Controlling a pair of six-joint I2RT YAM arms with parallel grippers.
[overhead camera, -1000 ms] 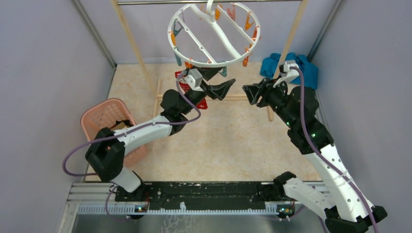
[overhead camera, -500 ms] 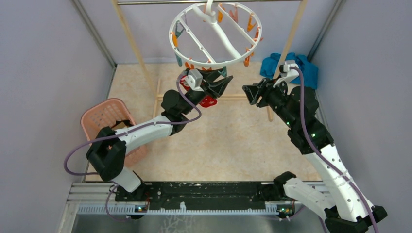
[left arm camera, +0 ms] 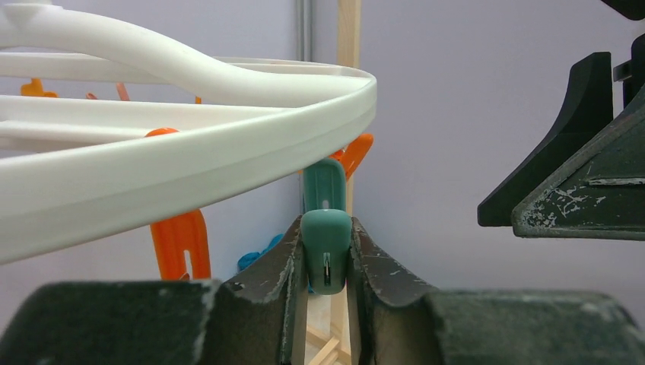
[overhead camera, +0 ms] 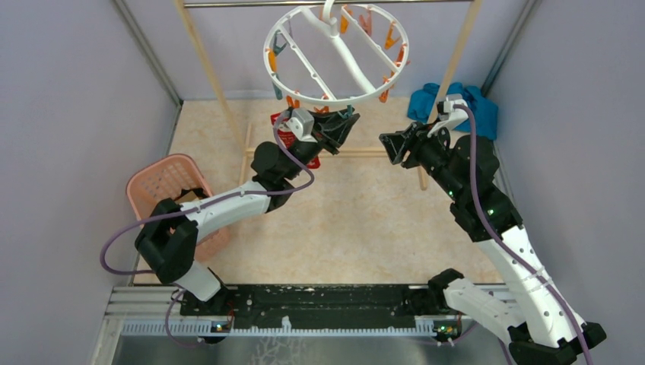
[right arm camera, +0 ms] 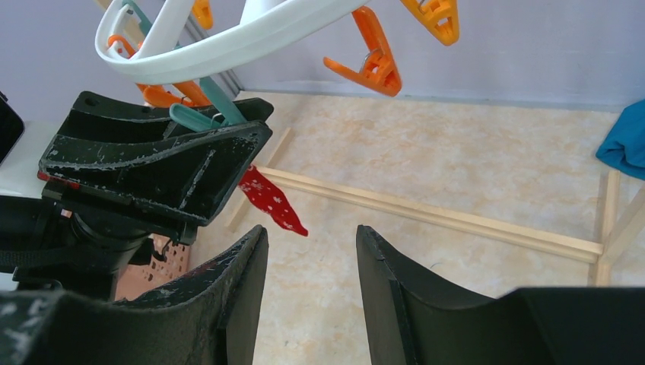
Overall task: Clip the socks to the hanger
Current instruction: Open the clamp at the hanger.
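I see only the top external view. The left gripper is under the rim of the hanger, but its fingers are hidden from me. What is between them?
Observer: The left wrist view shows the left gripper pressing a teal clip from both sides.
Operator: Is a sock in that clip?
Observer: I see none in it. In the right wrist view, a red sock shows below the left gripper's fingers. What holds the sock is hidden.
Operator: Does the right gripper carry anything?
Observer: No. Its own camera shows the right gripper open, with only floor between the fingers.
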